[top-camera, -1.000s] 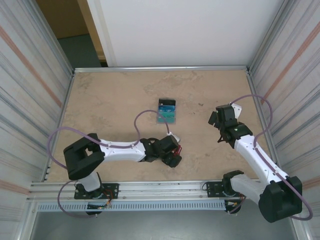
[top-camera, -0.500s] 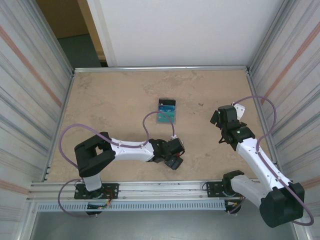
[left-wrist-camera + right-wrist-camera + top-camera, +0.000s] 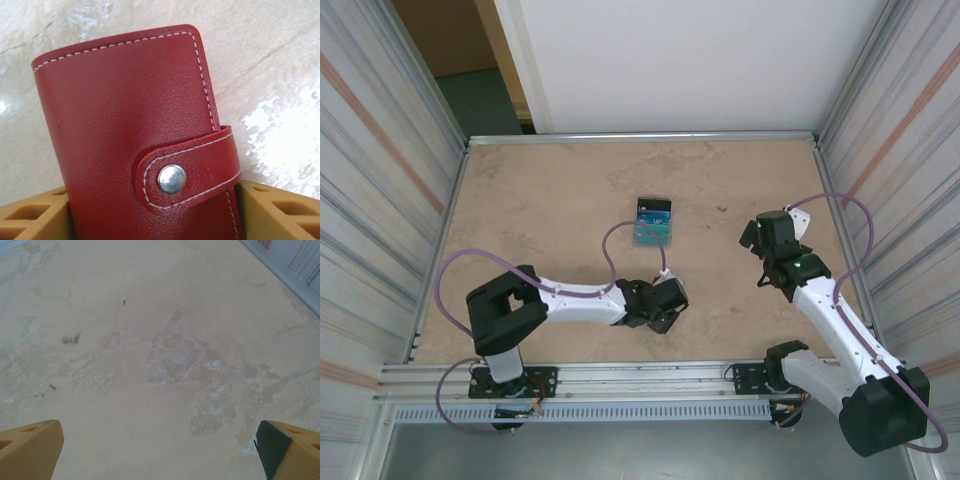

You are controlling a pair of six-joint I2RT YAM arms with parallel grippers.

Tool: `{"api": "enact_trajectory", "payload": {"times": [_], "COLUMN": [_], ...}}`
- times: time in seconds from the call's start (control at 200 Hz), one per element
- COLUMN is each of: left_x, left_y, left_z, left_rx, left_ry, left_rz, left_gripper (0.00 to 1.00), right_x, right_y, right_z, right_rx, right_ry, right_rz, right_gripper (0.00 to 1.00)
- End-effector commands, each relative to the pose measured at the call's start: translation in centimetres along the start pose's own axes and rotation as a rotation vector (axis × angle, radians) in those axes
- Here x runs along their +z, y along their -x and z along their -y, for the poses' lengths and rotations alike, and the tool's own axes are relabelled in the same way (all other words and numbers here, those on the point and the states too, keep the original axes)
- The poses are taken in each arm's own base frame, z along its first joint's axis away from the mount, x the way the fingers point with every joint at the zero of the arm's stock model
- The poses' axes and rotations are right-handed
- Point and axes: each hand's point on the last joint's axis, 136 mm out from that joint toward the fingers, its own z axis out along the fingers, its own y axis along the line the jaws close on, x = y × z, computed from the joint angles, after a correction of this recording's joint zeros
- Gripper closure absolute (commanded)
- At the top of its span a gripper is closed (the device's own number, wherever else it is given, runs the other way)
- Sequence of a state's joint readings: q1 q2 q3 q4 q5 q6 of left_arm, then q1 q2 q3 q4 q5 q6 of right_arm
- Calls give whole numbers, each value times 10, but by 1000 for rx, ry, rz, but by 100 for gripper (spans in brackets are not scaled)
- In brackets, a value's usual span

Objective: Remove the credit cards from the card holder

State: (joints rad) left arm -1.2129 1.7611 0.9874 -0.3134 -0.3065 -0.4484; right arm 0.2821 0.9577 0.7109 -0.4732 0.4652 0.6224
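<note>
Near edge of the surface [image 3: 540,200], about centre: left claw [image 3: 667,308] is down low over the card holder [image 3: 135,125]. In the left wrist view the holder is red with white stitching, folded shut, and its snap tab [image 3: 187,175] is fastened over a metal stud [image 3: 172,179]. It lies on the surface between the two orange fingers [image 3: 30,215], one on each side, pads right up against the leather edges. Can't tell whether the claw is actually clamping it or just bracketing it.

The credit cards [image 3: 653,224] are still out of sight inside the shut holder. A clear tray of blue-teal things sits on the bare surface around the middle, on the far side of the holder, apart from it and from both claws.

Right claw [image 3: 159,450] is released, fingers spread wide, hovering over bare mottled surface close to the right edge. In the right wrist view the metal edge rail [image 3: 285,275] is in the top right corner.
</note>
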Motion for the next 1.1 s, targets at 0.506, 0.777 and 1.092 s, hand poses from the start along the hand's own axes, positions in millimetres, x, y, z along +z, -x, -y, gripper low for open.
{"api": "enact_trajectory", "payload": {"times": [0.506,0.777,1.092], "left_x": [-66,-90,-109], "left_y": [42,57,68], "left_z": [-42,-64,-73], "left_rx": [-188,-246,-289], "left_ry": [-57,-92,-152], "left_rz": [412,540,631], "left_gripper": [33,33,34], "right_x": [-51,-94,-115], "right_y": [-80,-110,-127], "right_z": [-138,-201,-250], "right_rx": [195,50,-13], "right_ry": [830,1065,1197], "right_rz": [-419,-552,-591], "right_gripper": [1,1,0]}}
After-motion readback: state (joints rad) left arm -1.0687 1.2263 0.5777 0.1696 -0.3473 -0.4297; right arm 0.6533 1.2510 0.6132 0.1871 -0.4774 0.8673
